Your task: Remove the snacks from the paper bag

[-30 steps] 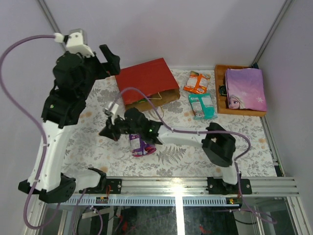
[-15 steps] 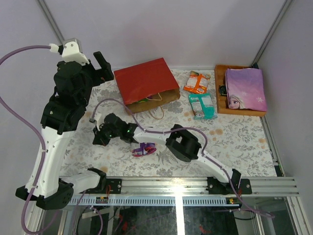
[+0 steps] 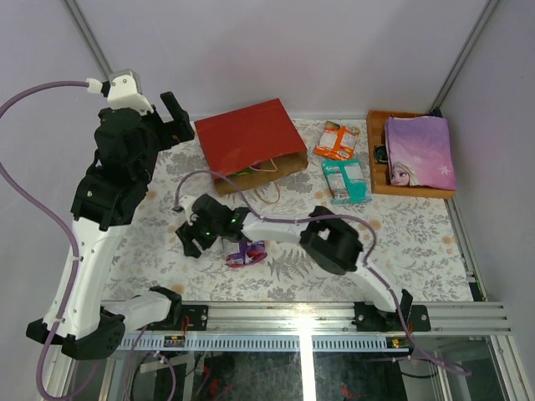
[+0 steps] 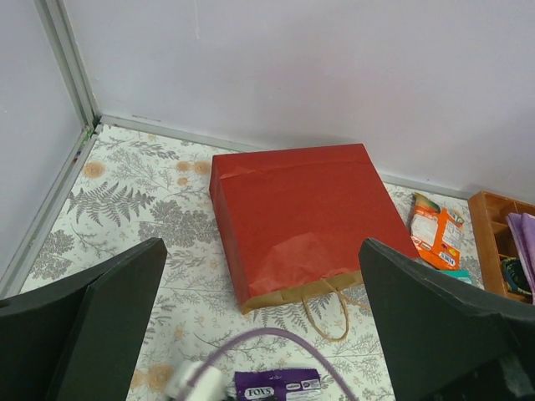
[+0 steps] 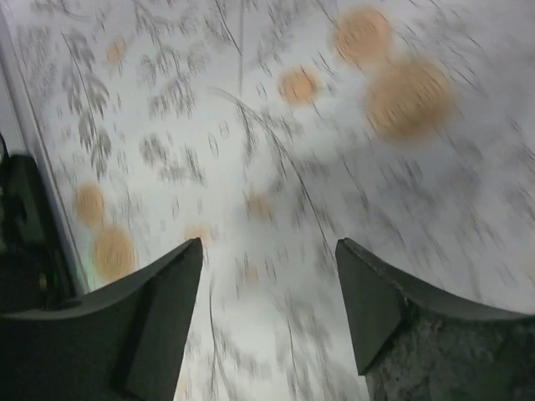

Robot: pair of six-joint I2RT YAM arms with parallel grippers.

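Observation:
The red paper bag (image 3: 251, 144) lies flat at the back of the table, its brown mouth and cord handles (image 4: 325, 304) facing the arms. Three snacks are out on the cloth: an orange packet (image 3: 336, 140), a teal packet (image 3: 345, 180) and a purple packet (image 3: 245, 253). My right gripper (image 3: 191, 239) hovers low just left of the purple packet, open, with only blurred floral cloth between its fingers (image 5: 159, 317). Raised left of the bag, my left gripper (image 3: 177, 119) is wide open and looks down on the bag (image 4: 301, 217).
An orange wooden tray (image 3: 376, 159) at the back right holds a flat purple princess item (image 3: 420, 150). The right arm's elbow (image 3: 334, 242) and purple cable arch over the middle of the floral cloth. Walls close the back and sides.
My right gripper has opened its jaws. It swung left, then back toward the packet. The left arm shifted slightly left.

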